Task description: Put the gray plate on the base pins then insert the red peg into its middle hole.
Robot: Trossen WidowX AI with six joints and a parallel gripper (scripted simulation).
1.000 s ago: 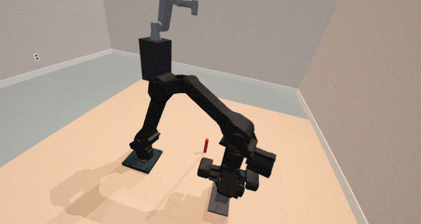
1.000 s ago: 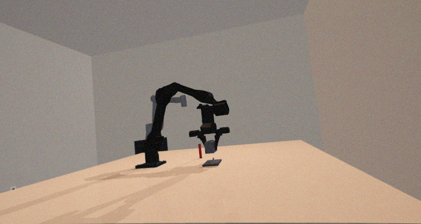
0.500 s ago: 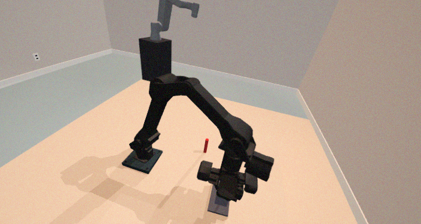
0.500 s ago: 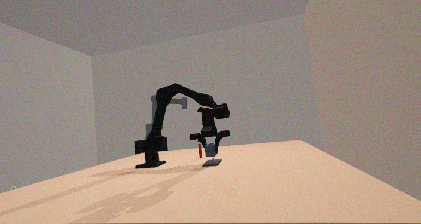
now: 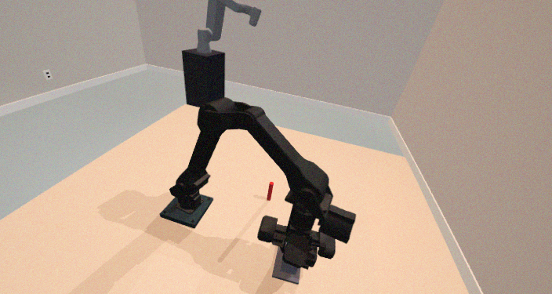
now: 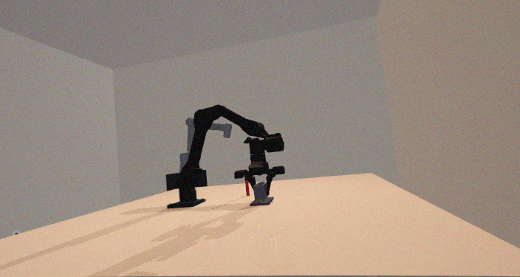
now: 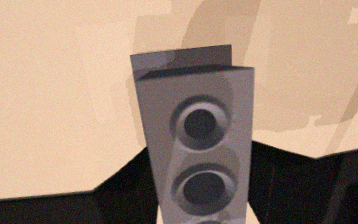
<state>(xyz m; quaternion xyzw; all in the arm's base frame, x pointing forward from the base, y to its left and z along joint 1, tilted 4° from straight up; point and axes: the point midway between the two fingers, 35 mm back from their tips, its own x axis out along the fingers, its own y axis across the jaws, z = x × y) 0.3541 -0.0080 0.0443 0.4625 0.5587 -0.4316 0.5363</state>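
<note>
So the pincer (image 5: 299, 254) (image 6: 261, 191) (image 7: 189, 141) has the gray plate (image 6: 260, 191) (image 7: 152, 125) pinched, right of center low in the exterior shot, right over the base (image 5: 279, 271) (image 6: 261, 202) (image 7: 200, 56). Can't tell if it's fully seated, tbh. The red peg (image 5: 270, 191) (image 6: 247, 188) is just standing on the tabletop (image 5: 137, 250) (image 6: 332, 236) (image 7: 40, 100), a bit below dead center in the top view.

Black arm (image 5: 274, 140) (image 6: 236, 118) arched, wrist bent downward, gripper (image 5: 299, 254) (image 6: 261, 191) (image 7: 189, 141) clamped.

Pale tan tabletop (image 5: 129, 258) (image 6: 332, 236) (image 7: 40, 100) beneath upright red peg (image 5: 270, 191) (image 6: 247, 188) and gray base (image 5: 278, 273) (image 6: 257, 203) (image 7: 205, 56).
</note>
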